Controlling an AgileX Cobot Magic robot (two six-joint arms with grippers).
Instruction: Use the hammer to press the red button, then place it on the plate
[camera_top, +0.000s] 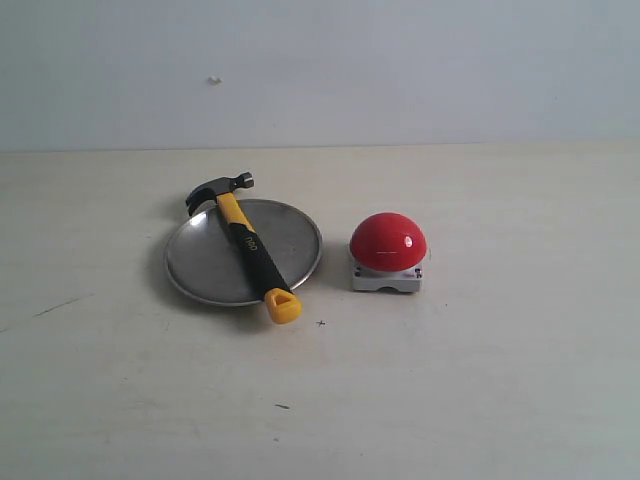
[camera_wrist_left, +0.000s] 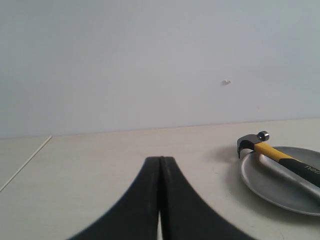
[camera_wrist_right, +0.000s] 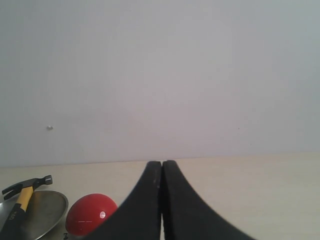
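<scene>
Across the plate (camera_top: 200, 264) lies the hammer (camera_top: 249, 250) (head far, loop near).

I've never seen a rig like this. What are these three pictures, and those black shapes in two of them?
One moment, three cameras. The first looks at the table from off the robot; neither arm shows there. The other two ride on the arms' wrists, so the black shapes are the left end effector and right end effector, each shut and holding nothing. On the table a hammer lies across a silver plate, head past one rim, yellow loop past the other. A red button sits beside the plate, not touching it.
</scene>
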